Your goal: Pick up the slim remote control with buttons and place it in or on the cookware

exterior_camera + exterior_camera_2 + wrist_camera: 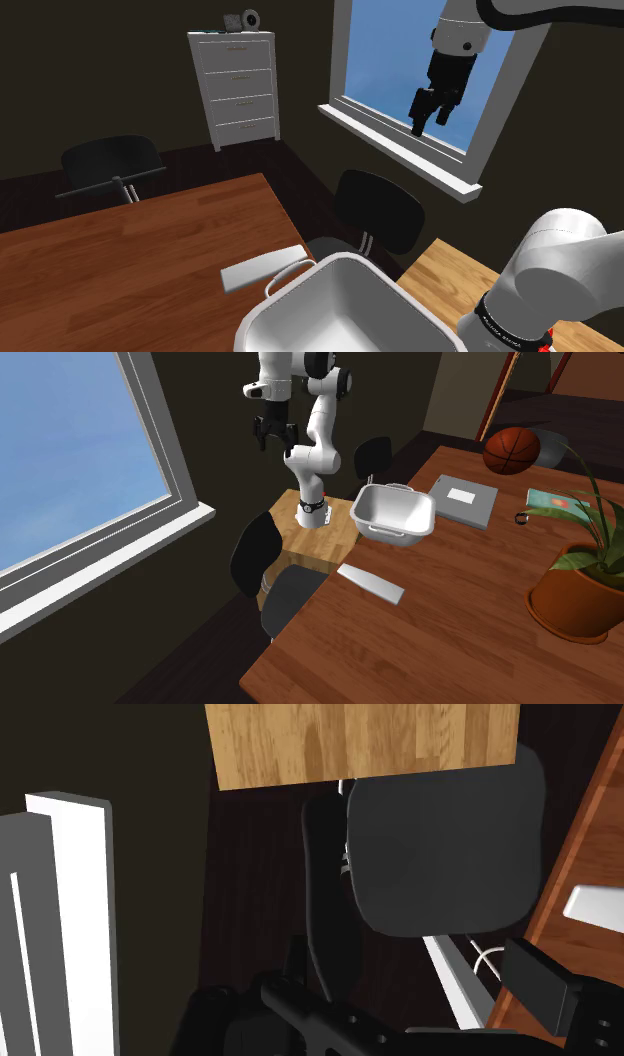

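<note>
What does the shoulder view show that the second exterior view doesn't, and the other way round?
Shoulder view's own: a white chest of drawers against the dark wall. Second exterior view's own: a basketball, a potted plant, a flat grey box and a teal book, all on the table. Shared: the wooden table, the pale slim remote lying beside the empty white pan, a black chair, the window, and the open pincer high up by the window, away from remote and pan.
</note>
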